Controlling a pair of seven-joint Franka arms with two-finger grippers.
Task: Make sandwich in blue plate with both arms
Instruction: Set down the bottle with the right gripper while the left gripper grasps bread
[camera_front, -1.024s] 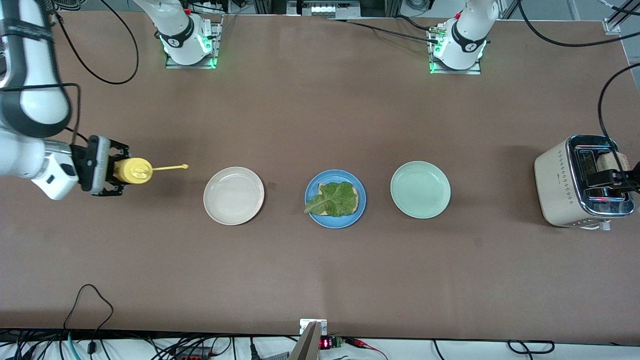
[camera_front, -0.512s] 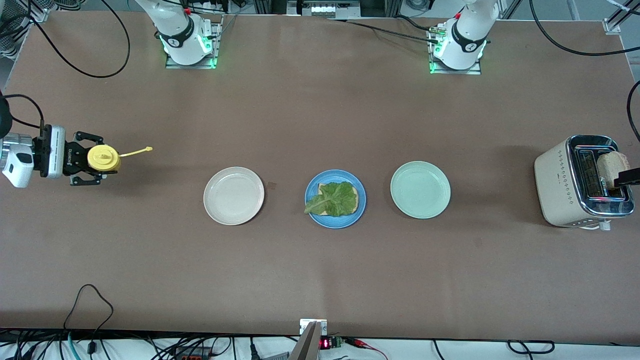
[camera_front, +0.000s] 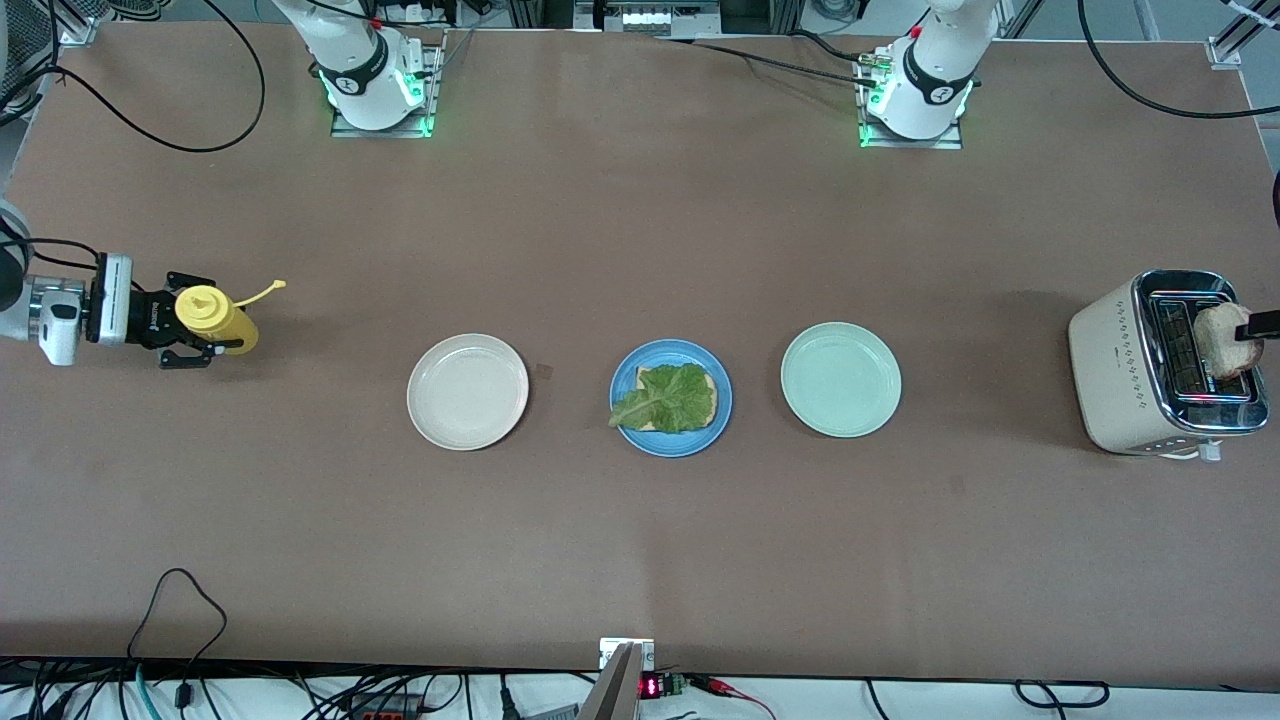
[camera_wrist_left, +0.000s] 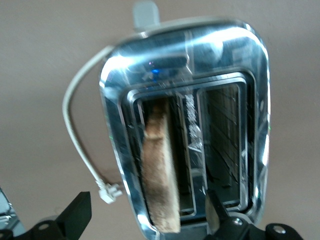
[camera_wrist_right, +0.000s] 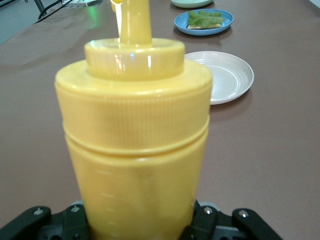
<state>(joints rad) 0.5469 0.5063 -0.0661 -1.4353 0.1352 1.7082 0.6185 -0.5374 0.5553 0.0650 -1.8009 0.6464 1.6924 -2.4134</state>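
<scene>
Gripping a yellow squeeze bottle (camera_front: 215, 318) at frame left, the right gripper (camera_front: 190, 328) hovers; the left gripper (camera_wrist_left: 145, 220), fingers spread wide, straddles toast (camera_wrist_left: 160, 170) in the toaster (camera_front: 1110, 360).

table (camera_front: 640, 230): brown | on it: cream plate (camera_front: 467, 391), blue plate (camera_front: 670, 398), mint plate (camera_front: 840, 379), toaster (camera_front: 1130, 370)

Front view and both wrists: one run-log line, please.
left gripper: open over toaster slice | right gripper: shut on mustard bottle | blue plate: bread, lettuce
</scene>
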